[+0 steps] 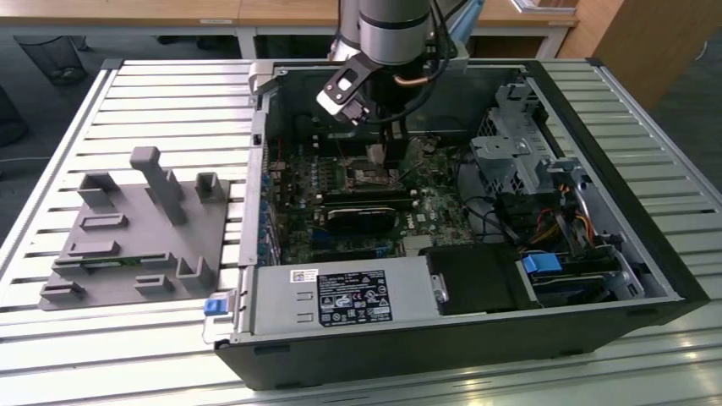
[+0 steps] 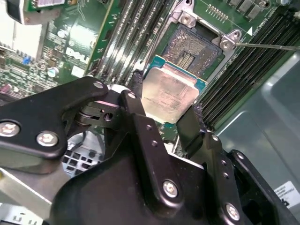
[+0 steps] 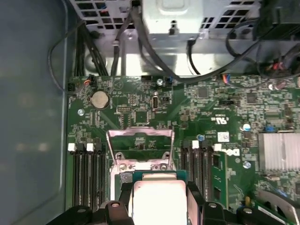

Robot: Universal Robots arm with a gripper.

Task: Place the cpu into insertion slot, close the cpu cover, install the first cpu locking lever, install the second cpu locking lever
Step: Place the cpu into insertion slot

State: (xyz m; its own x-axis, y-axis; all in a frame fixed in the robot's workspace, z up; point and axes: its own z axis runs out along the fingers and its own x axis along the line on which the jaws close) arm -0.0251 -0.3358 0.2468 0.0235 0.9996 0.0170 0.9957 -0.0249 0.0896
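Kind of place: a robotics lab or test workshop, set in an office-like room.
Worktop: slatted aluminium profile (image 1: pixel 135 93), the kind rigs get bolted onto.
On the worktop: a desktop computer case (image 1: pixel 451 355) lying with its side off, its green motherboard (image 1: pixel 338 182) and cabling bare. Toward the edge at the exterior view's left is a grey parts fixture (image 1: pixel 135 228) with posts and pockets.
Machine: an industrial robot arm (image 1: pixel 390 25) reaches down into the case, its hand (image 2: pixel 166 98) clamped on the cpu (image 2: pixel 171 89) above the board.
Beyond the far edge: wooden-topped desks (image 1: pixel 169 10) on white legs, and dark floor (image 1: pixel 51 93).
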